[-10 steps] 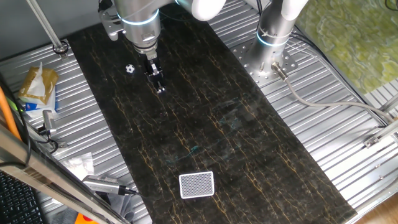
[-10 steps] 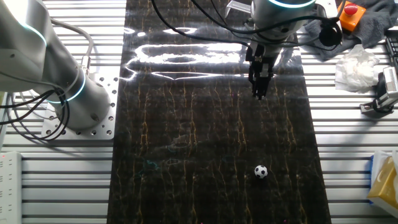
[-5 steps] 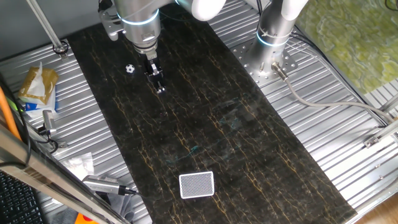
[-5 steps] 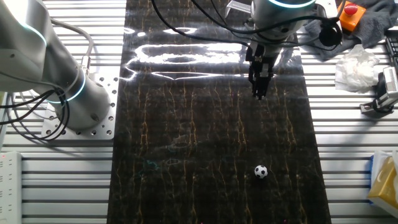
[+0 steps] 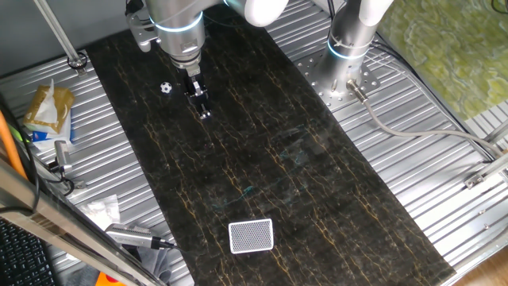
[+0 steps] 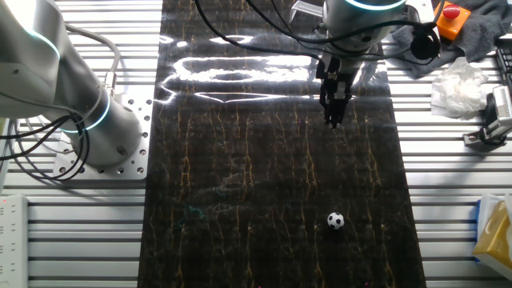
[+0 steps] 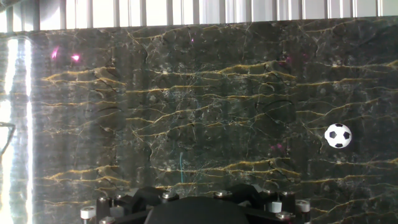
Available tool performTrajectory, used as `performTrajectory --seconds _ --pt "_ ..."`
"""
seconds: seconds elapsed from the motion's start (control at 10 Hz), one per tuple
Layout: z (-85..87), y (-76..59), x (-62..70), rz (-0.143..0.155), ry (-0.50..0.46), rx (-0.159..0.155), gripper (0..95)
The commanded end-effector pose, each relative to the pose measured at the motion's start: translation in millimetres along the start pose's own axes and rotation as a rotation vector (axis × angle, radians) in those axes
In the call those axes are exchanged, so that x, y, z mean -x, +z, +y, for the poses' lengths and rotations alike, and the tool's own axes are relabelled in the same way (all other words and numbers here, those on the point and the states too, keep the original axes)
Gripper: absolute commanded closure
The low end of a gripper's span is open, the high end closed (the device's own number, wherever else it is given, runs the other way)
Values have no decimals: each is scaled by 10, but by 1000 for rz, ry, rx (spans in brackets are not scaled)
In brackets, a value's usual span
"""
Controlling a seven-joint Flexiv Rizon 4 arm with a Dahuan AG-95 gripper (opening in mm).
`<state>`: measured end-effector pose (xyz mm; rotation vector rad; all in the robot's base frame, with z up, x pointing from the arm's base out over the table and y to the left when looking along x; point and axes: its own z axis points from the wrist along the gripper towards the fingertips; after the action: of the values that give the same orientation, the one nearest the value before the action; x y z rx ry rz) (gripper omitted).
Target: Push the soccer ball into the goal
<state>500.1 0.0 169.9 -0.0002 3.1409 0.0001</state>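
Note:
The soccer ball [image 5: 165, 88] lies on the dark marble-patterned mat [image 5: 302, 159], a short way to the left of my gripper [image 5: 204, 114]. The gripper points down close over the mat, its fingers together with nothing between them. In the other fixed view the ball [image 6: 335, 221] sits well below the gripper [image 6: 334, 122]. In the hand view the ball [image 7: 337, 135] is at the right edge; my fingertips do not show there. The goal [image 5: 251, 236], a white-framed box with grey mesh, stands at the near end of the mat, far from the ball.
A second robot arm's base [image 5: 349, 48] stands on the ribbed metal table right of the mat, and shows in the other fixed view [image 6: 88, 120]. A yellow bag [image 5: 48, 107], cables and tools lie left. A white cloth [image 6: 460, 84] and an orange button [image 6: 450, 14] lie beside the mat.

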Motion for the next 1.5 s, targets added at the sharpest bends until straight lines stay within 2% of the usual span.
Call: performTrajectory --seconds 0.1,1.5 --pt "1 0 -1 -65 -159 36 950" --pt "7 -26 -11 -62 -152 29 950"
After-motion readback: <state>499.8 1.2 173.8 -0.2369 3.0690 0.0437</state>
